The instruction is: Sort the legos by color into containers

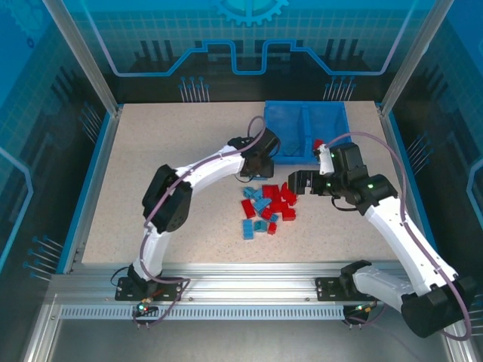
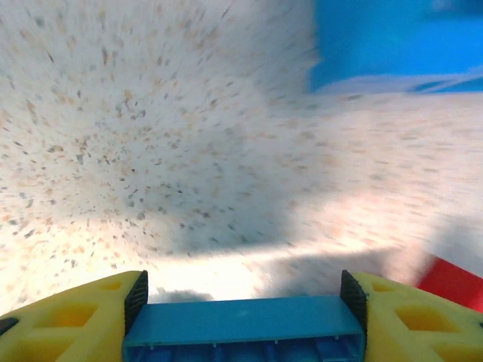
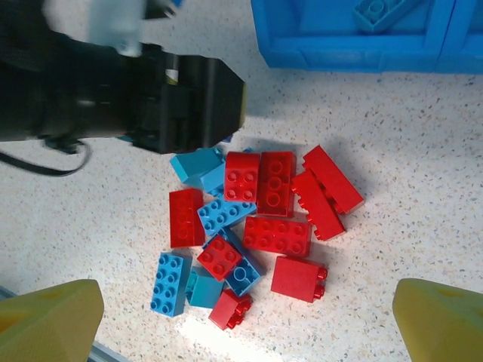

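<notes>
Nine red legos [image 3: 277, 235] and about six light blue legos [image 3: 170, 283] lay loose outside the one bin [image 3: 355, 56], whose two containers [image 1: 285, 128] showed one further blue lego [image 3: 381, 11] inside, counted from the right wrist view.

Motion-blurred table [image 2: 151, 151] and bin [image 2: 392, 38]; blue brick [image 2: 241, 332] in left pincer [image 2: 243, 302], lower part off-frame.

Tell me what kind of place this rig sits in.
Probably a purpose-built robot work cell in a lab or demo space, not a home or a factory line. Blue printed panels on aluminium posts enclose a speckled tabletop, and an aluminium rail runs along its near edge.
</notes>
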